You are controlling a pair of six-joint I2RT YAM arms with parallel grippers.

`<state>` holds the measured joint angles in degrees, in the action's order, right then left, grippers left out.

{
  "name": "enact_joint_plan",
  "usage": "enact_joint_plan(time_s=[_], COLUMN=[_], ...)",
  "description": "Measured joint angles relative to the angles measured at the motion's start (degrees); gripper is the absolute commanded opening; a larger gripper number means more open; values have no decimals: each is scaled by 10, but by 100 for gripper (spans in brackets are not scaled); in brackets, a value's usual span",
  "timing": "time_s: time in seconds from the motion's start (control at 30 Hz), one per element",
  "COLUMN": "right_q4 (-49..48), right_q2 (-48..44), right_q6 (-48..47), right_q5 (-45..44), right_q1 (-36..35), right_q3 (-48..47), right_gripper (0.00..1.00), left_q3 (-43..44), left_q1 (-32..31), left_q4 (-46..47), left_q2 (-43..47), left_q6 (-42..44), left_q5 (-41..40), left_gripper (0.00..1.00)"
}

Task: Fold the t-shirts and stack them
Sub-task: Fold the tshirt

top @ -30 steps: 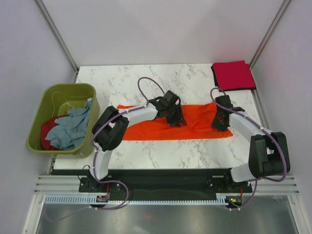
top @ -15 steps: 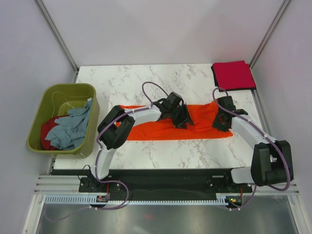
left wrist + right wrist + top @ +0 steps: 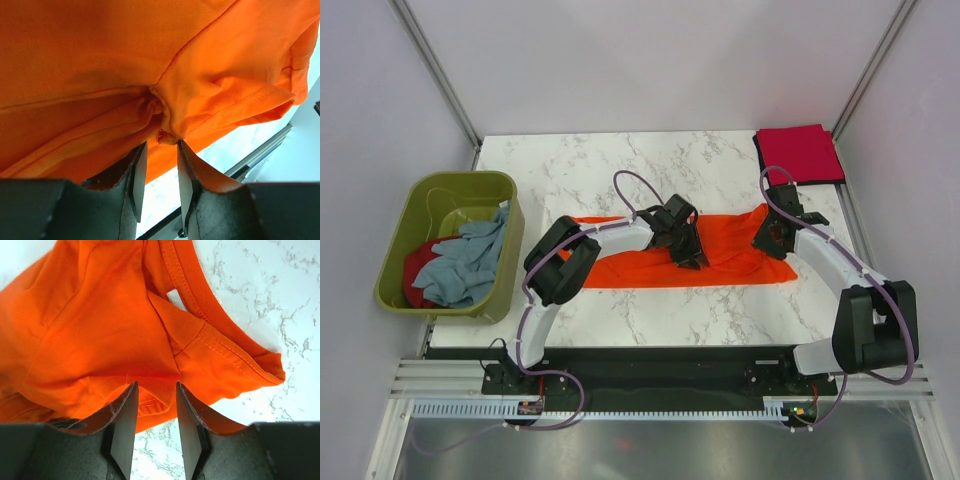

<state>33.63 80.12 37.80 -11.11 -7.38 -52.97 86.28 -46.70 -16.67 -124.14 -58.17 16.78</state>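
Orange shirt [image 3: 640, 268] lies mid tabletop [image 3: 620, 165] as a long band. Its long axis runs left-right, collar end toward the right (ribbed neckline shows in the right wrist view).

Left gripper [image 3: 161, 144] sits at the band's middle. Jaws are closing at a puckered bunch of orange fabric, creases radiating from the tips.

Right gripper [image 3: 155, 387] is at the collar end. Jaws are part open, above a folded hem of the same shirt.

Folded red shirt [image 3: 799, 154] sits square in the far right corner, well apart from the orange one.

Green tub [image 3: 395, 235] just off the tabletop's left edge holds a crumpled grey-blue shirt [image 3: 465, 262] lying partly over a second red shirt [image 3: 415, 275].
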Motion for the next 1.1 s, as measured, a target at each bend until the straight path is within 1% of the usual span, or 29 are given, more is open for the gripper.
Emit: enact_joint_plan(time_s=[0.2, 0.3, 0.43, 0.47, 0.53, 0.57, 0.67, 0.77, 0.87, 0.9, 0.93, 1.1], right_q4=[2, -6, -14, -14, -18, -22, -35, -49, -66, -71, -74, -79], right_q2=[16, 14, 10, 10, 9, 9, 5, 2, -5, -7, -10, -42], right_q6=[26, 40, 56, 60, 67, 70, 79, 86, 93, 97, 98, 108], right_q5=[2, 3, 5, 6, 7, 8, 13, 19, 23, 24, 25, 27], right_q1=[0, 0, 0, 0, 0, 0, 0, 0, 0, 0, 0, 0], right_q3=[1, 13, 44, 52, 65, 70, 85, 91, 100, 104, 108, 124], right_gripper=[46, 47, 47, 47, 47, 47, 44, 39, 19, 5, 1, 0], left_q3=[0, 0, 1, 2, 3, 3, 4, 4, 3, 3, 2, -1], left_q1=[0, 0, 0, 0, 0, 0, 0, 0, 0, 0, 0, 0], left_q4=[-1, -1, 2, 5, 8, 10, 13, 16, 16, 17, 17, 16], left_q2=[1, 1, 1, 1, 1, 1, 1, 1, 2, 2, 3, 16], left_q6=[6, 8, 9, 9, 10, 12, 14, 13, 13, 13, 13, 13], left_q5=[0, 3, 5, 8, 14, 16, 18, 19, 19, 19, 19, 18], left_gripper=[37, 33, 23, 17, 10, 3, 2, 2, 2, 2, 2, 2])
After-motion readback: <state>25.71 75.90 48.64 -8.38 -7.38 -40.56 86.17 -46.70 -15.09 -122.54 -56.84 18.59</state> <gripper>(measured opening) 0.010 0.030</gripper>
